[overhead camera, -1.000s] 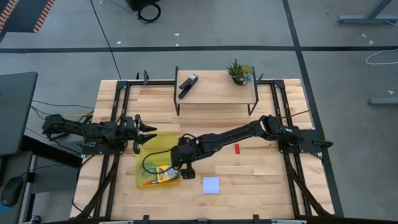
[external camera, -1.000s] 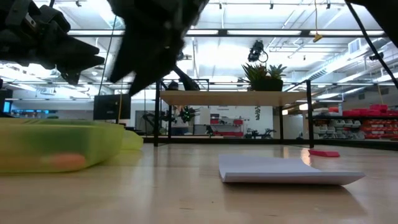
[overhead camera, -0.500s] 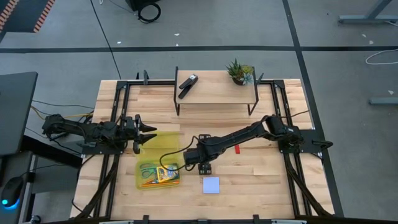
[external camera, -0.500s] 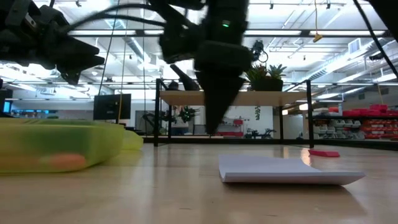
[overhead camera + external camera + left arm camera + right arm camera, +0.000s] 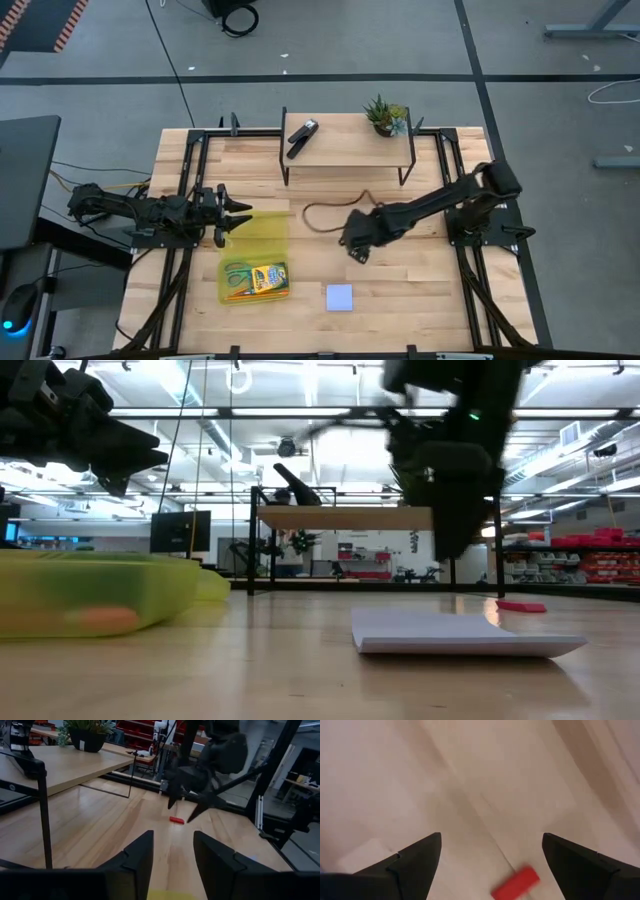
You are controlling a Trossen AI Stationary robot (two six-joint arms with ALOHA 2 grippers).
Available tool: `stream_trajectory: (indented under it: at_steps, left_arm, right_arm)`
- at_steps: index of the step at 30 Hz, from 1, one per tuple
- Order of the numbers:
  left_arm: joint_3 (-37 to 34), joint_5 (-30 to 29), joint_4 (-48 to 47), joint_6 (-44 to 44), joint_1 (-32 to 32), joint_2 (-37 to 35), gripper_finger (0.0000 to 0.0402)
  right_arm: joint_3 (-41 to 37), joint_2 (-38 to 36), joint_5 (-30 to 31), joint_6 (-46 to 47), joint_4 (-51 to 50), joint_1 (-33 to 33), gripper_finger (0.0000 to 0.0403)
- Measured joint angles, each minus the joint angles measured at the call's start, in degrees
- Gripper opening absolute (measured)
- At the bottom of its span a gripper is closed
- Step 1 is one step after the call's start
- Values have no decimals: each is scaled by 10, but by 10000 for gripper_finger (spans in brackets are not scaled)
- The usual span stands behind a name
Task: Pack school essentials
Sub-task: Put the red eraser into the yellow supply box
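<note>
My left gripper point(image 5: 172, 852) shows two dark fingers point(image 5: 137, 855) set apart, nothing between them, above the pale wooden table top point(image 5: 95, 827). Ahead, a tiny red block point(image 5: 176, 820) lies flat on the wood. My right gripper point(image 5: 190, 802) hangs just above it, fingers spread, not touching. A raised wooden shelf point(image 5: 60, 765) carries a small potted plant point(image 5: 87, 732).
</note>
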Motion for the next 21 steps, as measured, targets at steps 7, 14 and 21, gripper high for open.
stream_trajectory:
  at_steps: [7, 14, 21]
  left_arm:
    - [0, 0, 0, 0, 0, 0, 146]
    - [0, 0, 0, 0, 0, 0, 153]
    - [0, 0, 0, 0, 0, 0, 146]
  right_arm:
    - [-101, -61, -4, 165, 0, 0, 353]
    - [-113, -51, -39, 210, 3, 3, 353]
    - [-113, -43, -52, 226, 6, 3, 353]
